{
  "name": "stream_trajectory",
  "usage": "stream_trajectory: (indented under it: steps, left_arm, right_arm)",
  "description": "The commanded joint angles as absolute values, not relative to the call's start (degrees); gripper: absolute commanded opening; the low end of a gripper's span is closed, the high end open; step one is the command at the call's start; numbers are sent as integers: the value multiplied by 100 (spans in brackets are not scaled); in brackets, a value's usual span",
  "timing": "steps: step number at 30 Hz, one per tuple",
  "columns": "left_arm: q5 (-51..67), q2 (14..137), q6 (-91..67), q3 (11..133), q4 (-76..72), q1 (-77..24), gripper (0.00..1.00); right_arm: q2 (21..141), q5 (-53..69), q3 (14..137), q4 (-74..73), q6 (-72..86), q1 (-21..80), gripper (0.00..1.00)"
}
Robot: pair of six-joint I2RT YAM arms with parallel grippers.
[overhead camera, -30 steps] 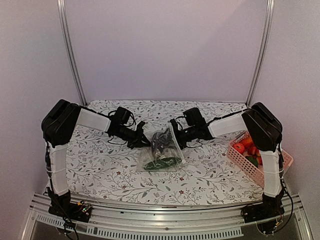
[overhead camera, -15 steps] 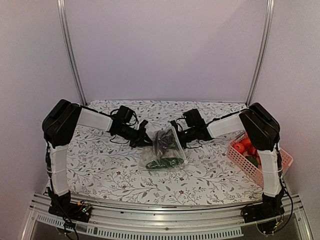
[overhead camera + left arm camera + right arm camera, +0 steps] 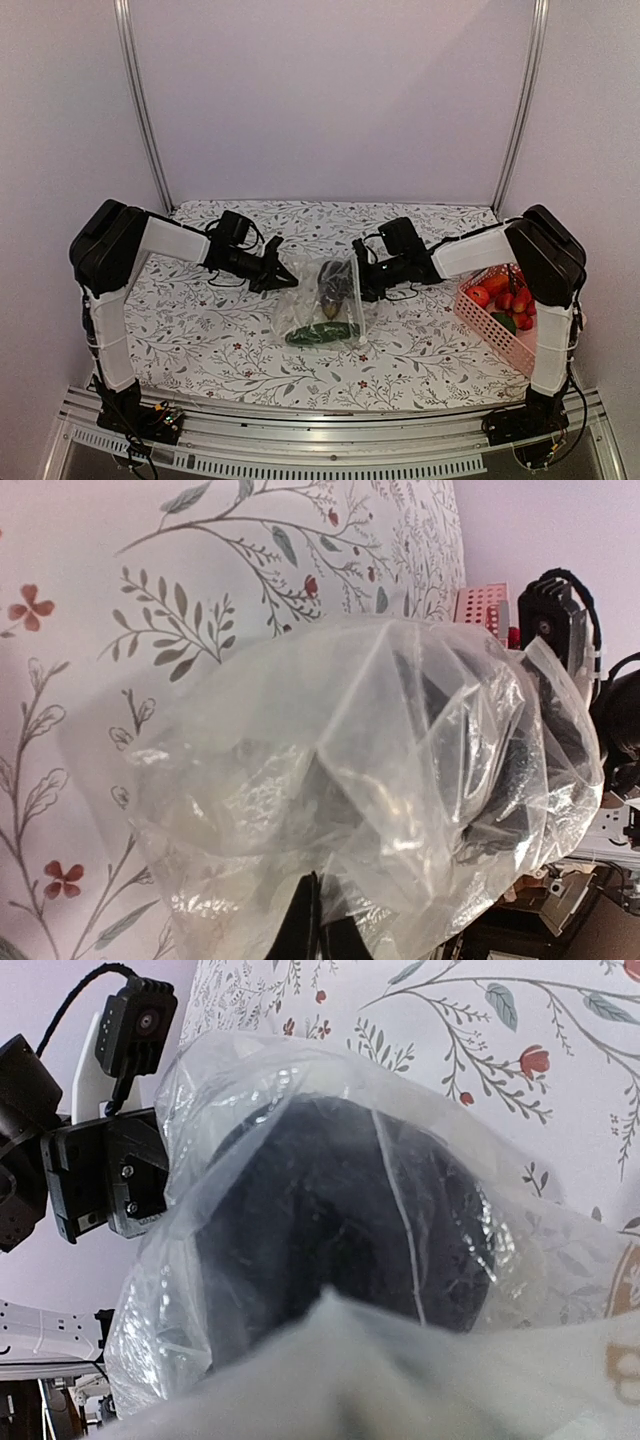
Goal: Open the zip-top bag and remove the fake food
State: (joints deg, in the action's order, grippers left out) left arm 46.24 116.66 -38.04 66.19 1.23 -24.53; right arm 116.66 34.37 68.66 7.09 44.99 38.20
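Left end effector (image 3: 283, 277) pinches zip-top bag (image 3: 322, 305) over floral tablecloth (image 3: 200, 330).

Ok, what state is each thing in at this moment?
zip-top bag: top lifted, bottom on the table; zip not readable.
cucumber: inside the bag, lying at its bottom.
eggplant: inside the bag, higher up.
left gripper: fingers shut on the bag's edge.
right gripper: at the opposite edge; fingers hidden by plastic.
pink basket: on the table, holding red fake food.
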Motion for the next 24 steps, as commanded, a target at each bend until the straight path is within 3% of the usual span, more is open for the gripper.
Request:
stream_trajectory:
  steps: [1, 18, 24]
  left_arm:
    - [4101, 11624, -3739, 6574, 356, -2113, 0]
    - [4050, 11828, -3730, 6709, 440, -1999, 0]
    - [4117, 11932, -3655, 6865, 544, -1991, 0]
  right_arm:
    - [10983, 3395, 6624, 288, 4087, 3694, 37]
    - [9128, 3241, 5568, -1138, 3238, 3292, 37]
    - [7744, 3401, 5170, -2019, 2829, 2284, 39]
